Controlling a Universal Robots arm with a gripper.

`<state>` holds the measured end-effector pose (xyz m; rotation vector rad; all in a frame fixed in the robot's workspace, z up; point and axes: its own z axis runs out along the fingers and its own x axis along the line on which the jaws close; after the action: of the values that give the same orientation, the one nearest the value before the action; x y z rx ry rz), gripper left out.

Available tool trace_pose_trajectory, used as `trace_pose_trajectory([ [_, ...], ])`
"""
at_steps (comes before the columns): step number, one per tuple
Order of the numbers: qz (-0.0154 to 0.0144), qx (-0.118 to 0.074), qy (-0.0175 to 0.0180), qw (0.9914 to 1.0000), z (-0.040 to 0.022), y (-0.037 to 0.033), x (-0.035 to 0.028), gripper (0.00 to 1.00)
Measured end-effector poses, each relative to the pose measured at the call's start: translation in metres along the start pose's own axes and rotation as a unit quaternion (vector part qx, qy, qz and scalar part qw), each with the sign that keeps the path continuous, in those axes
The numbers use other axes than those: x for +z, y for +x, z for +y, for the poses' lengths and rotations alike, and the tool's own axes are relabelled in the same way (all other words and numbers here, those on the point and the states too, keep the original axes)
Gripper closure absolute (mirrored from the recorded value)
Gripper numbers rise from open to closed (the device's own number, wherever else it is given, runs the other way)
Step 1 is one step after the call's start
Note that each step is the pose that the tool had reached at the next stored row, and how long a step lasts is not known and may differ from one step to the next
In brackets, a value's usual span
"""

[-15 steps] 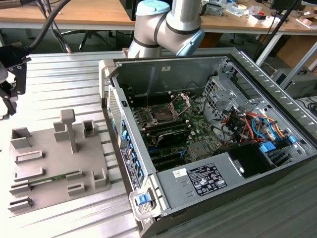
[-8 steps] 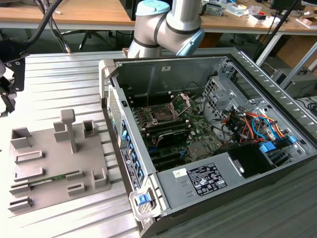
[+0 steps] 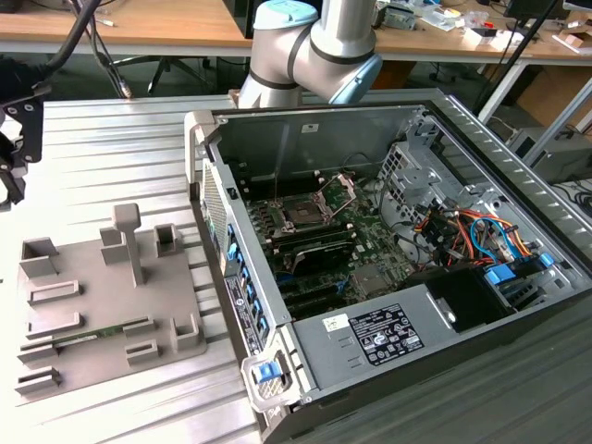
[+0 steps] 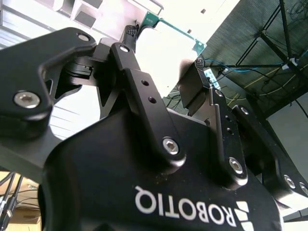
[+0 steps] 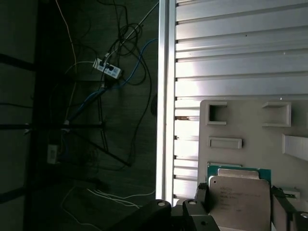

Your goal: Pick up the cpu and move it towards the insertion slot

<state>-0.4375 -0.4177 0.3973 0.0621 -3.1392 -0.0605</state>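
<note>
Ribbed aluminium makes up the desk (image 3: 120,157), which carries an open computer case (image 3: 518,162) lying on its side on the exterior view's right. The pale blue and silver arm (image 3: 319,46) rises behind the case. A grey tray (image 3: 92,296) with raised blocks and pockets sits on the desk on the exterior view's left, just beside the case.

The black tool (image 3: 17,153) hangs at the far edge of the exterior view's left, above the tray's corner. In the first wrist view its fingers (image 5: 201,195) press against two opposite sides of the chip (image 5: 240,204), partly closed and gripping it. The chip shows a silvery top and a green rim, and it sits over the tray, well apart from the case.

Inside the case, the square dark socket (image 3: 301,215) sits on the green circuit board (image 3: 370,240), with its silver plate (image 3: 344,190) tipped up.
</note>
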Motion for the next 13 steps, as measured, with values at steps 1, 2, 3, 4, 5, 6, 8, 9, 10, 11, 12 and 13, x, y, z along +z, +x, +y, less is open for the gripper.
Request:
trace_pose_trajectory([
  [1, 0.0, 0.0, 0.0, 1.0, 0.0, 0.0, -0.0004, 0.45],
  [2, 0.0, 0.0, 0.0, 1.0, 0.0, 0.0, -0.0008, 0.45],
  [3, -0.0001, 0.0, 0.0, 1.0, 0.0, 0.0, -0.0009, 0.45],
  [4, -0.0001, 0.0, -0.0001, 1.0, 0.0, 0.0, -0.0009, 0.45],
  [5, -0.0001, 0.0, -0.0001, 1.0, 0.0001, 0.0, -0.001, 0.45],
  [6, 0.0, 0.0, 0.0, 1.0, 0.0001, 0.0, -0.0011, 0.45],
  [8, 0.0, 0.0, 0.0, 1.0, 0.0001, 0.0, -0.0011, 0.45],
  [9, 0.0, 0.0, 0.0, 1.0, 0.0, 0.0, -0.0012, 0.45],
  [10, 0.0, 0.0, 0.0, 1.0, 0.0, 0.0, -0.0011, 0.45],
  [11, 0.0, 0.0, 0.0, 1.0, 0.0, 0.0, -0.0011, 0.45],
  [12, 0.0, 0.0, 0.0, 1.0, 0.0, 0.0, -0.0011, 0.45],
  [13, 0.0, 0.0, 0.0, 1.0, 0.0001, 0.0, -0.0012, 0.45],
])
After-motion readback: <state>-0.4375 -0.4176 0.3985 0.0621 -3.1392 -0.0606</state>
